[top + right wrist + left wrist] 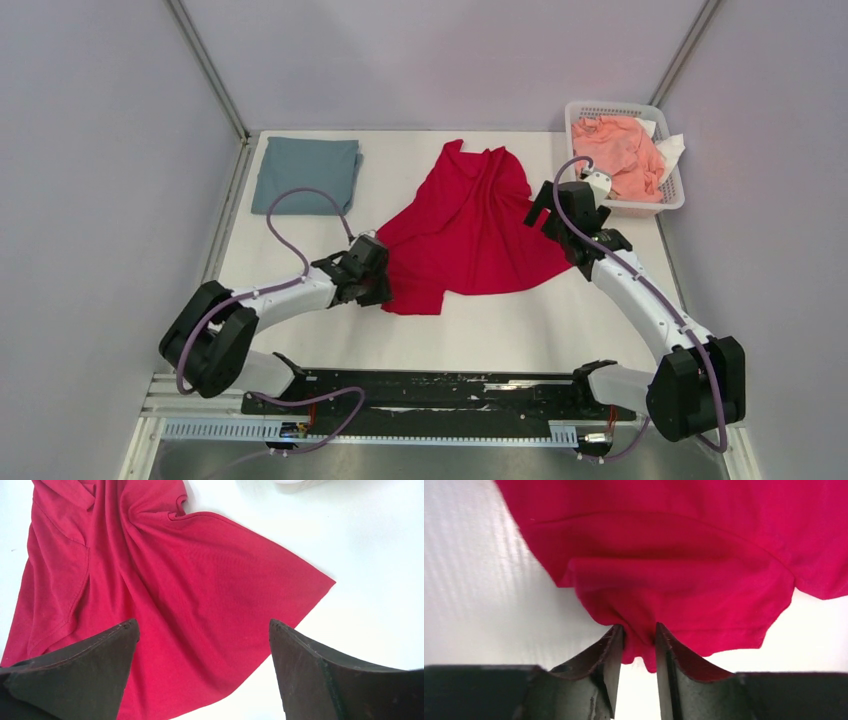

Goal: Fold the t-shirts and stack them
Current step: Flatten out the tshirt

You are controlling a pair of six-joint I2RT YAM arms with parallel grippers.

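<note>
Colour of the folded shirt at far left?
The folded shirt is plain dusty grey-blue; top external view shows it best.

The crimson t-shirt (470, 230) and grey-blue t-shirt (305, 172) are plain; the basket (612, 105) white, its cloth (622, 150) salmon-pink.

Pale lilac walls (100, 150), white tabletop (480, 330), metal corner posts (206, 65), even light

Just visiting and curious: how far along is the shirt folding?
Done: the grey-blue t-shirt lies folded at far left. In hand: the left gripper pinches an edge of the rumpled red t-shirt; the right gripper hangs open above it. Left: fold the red one, then stack them.
</note>
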